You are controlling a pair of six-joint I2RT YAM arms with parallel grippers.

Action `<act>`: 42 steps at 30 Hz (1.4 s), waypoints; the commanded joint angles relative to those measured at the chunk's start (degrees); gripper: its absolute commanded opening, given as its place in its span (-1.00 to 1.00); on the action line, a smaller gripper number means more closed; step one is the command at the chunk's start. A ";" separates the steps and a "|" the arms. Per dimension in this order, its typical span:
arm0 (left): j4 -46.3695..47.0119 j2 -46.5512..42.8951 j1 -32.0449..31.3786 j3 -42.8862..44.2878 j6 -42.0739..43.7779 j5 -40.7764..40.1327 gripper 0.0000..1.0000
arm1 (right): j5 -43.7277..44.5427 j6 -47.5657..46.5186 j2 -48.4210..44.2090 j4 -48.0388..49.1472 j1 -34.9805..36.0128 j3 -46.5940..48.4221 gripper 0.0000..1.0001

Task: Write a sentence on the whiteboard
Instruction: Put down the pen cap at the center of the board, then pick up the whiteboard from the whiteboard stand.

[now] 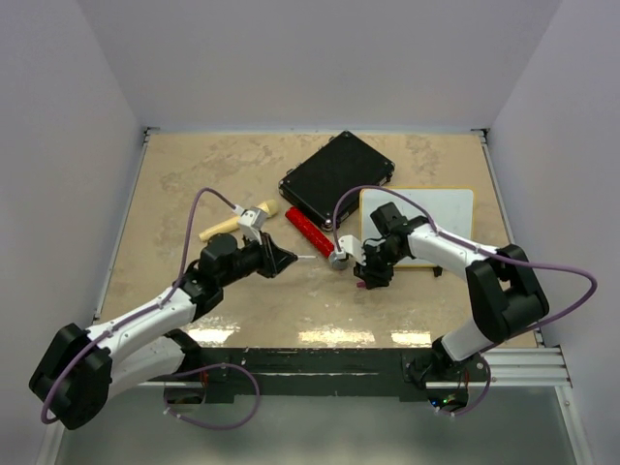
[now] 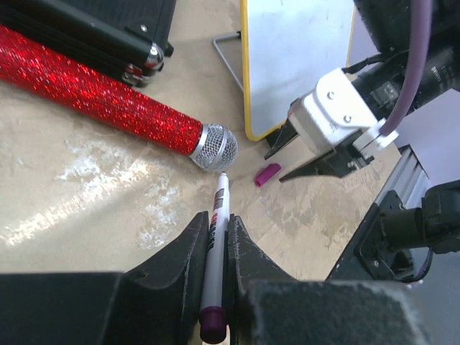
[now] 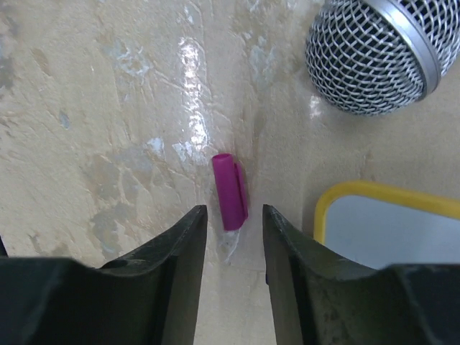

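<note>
The whiteboard [image 1: 448, 208] stands propped on a wire stand at the right, white with a thin yellow rim; its near corner shows in the left wrist view [image 2: 295, 57] and the right wrist view [image 3: 402, 233]. No sentence shows on the surface in view. My left gripper [image 1: 286, 260] [image 2: 218, 223] is shut on a white marker [image 2: 215, 251] with a purple end, its uncapped tip pointing toward the board. My right gripper [image 1: 366, 279] [image 3: 234, 212] hangs open just over the purple marker cap [image 3: 228, 187] [image 2: 267, 174], which lies on the table beside the board's corner, untouched.
A red glitter microphone [image 1: 312, 232] [image 2: 108, 97] lies between the arms, its mesh head [image 3: 374, 50] close to the cap. A black case [image 1: 337, 174] sits behind it. A pale gold microphone [image 1: 237, 221] lies left of the red one.
</note>
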 commanded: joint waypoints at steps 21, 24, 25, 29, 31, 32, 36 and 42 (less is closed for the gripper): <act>-22.16 -17.81 0.59 12.11 38.96 7.15 -1.00 | -0.01 -17.33 2.63 -25.17 -25.82 39.76 0.65; -21.52 -19.32 0.85 11.55 39.14 9.45 -1.00 | 0.35 -18.64 6.05 -25.61 -26.52 43.54 0.69; -21.09 -19.67 0.85 11.21 39.14 9.54 -1.00 | 0.26 -19.08 6.93 -25.87 -26.52 44.43 0.71; -21.09 -19.59 1.03 11.20 39.14 10.33 -1.00 | -0.62 -19.53 11.59 -26.58 -28.81 49.70 0.78; -21.09 -19.24 0.94 11.29 39.14 10.51 -1.00 | -1.23 -19.53 12.12 -26.75 -29.24 50.77 0.80; -21.17 -19.15 0.94 11.29 39.14 10.59 -1.00 | -1.32 -19.44 12.21 -26.41 -29.42 51.38 0.80; -21.00 -18.97 1.03 11.38 39.14 10.86 -1.00 | -2.03 -19.17 13.52 -25.35 -29.69 51.82 0.81; -21.09 -18.79 1.21 11.38 39.14 12.70 -1.00 | -5.27 -22.16 20.99 -31.40 -29.69 58.23 0.75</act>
